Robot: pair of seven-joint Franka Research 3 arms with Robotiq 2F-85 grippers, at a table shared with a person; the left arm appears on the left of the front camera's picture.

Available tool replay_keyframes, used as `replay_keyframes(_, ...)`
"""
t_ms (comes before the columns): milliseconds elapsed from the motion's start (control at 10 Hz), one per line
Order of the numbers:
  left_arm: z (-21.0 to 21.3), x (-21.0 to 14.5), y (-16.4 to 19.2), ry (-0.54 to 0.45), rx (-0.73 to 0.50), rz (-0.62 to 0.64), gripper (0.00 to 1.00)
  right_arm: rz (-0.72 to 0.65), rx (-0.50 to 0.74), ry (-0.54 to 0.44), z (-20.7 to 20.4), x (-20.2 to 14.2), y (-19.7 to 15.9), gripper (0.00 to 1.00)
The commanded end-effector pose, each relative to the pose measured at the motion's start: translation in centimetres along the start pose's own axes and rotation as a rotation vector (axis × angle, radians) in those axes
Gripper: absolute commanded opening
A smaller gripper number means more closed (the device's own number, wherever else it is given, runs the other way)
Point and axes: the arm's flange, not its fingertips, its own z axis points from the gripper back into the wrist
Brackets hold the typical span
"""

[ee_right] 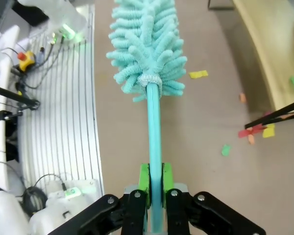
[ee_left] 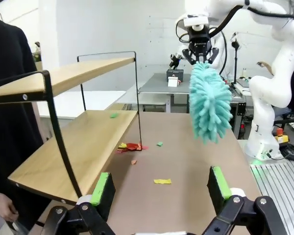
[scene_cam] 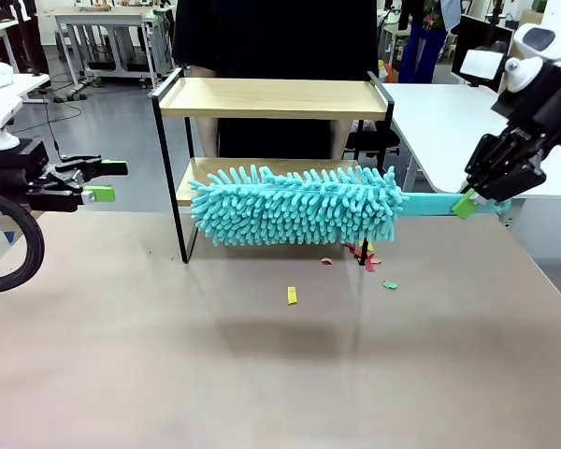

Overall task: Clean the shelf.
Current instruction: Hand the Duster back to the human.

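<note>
handling looks easy from where i am watching: my right tool is clamping shut on the thin turquoise handle of the duster, green pads squeezing it from both sides, and the fluffy microfibre head is hanging in the air just in front of the shelf, level with its lower board. i am judging the duster to be light and soft at the head but long, so gripping it at the far end of a slim, probably smooth handle is leaving it free to twist or droop if i press hard; a gentle sweep is suiting it better. the shelf is standing at the far edge of the counter, a thin black frame with two light wooden boards, and i am guessing it is light enough to slide or tip if the head snags on a leg. my left tool is hovering wide open and empty off to the left, well apart from the frame. paper scraps are lying on the counter near the right front leg, and one green bit is sitting on the lower board in the left wrist view. open room is lying in front and to the left; a person is standing right behind the shelf, so i am keeping strokes short of the back edge.
</note>
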Motion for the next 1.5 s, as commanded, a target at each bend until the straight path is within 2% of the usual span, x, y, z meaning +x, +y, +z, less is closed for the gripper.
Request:
replay_keyframes(0, -0.2, -0.5, -2.5, -0.01, 0.027, 0.026, 1.0, 0.039, -0.01, -0.078, -0.3, -1.1, 0.3, 0.13)
replay_keyframes(100, -0.3, -0.8, -3.2, -0.031, 0.04, 0.027, 1.0, 0.051, -0.013, -0.093, -0.1, -1.4, 0.5, 0.13)
replay_keyframes(200, -0.4, -0.9, -3.9, -0.05, 0.003, 0.036, 1.0, 0.08, -0.006, -0.085, -0.1, -1.5, 0.5, 0.13)
replay_keyframes(300, -0.1, -0.8, -3.5, -0.05, 0.019, 0.066, 1.0, 0.083, -0.026, -0.064, -0.2, -1.3, 0.2, 0.13)
replay_keyframes(400, -0.2, -1.3, -3.3, -0.017, 0.007, 0.034, 1.0, 0.029, 0.0, -0.04, 0.0, -0.8, 0.3, 0.13)
replay_keyframes(700, -0.2, -1.5, -3.5, -0.022, 0.006, 0.044, 1.0, 0.029, 0.0, -0.04, 0.0, -0.8, 0.3, 0.13)
replay_keyframes(1000, -4.4, -0.7, -3.5, -0.018, 0.056, 0.027, 1.0, 0.029, 0.0, -0.04, 0.0, -0.8, 0.3, 0.13)
replay_keyframes(1400, -8.6, 0.0, -4.4, -0.066, 0.001, 0.046, 1.0, 0.029, 0.0, -0.04, 0.0, -0.8, 0.3, 0.13)
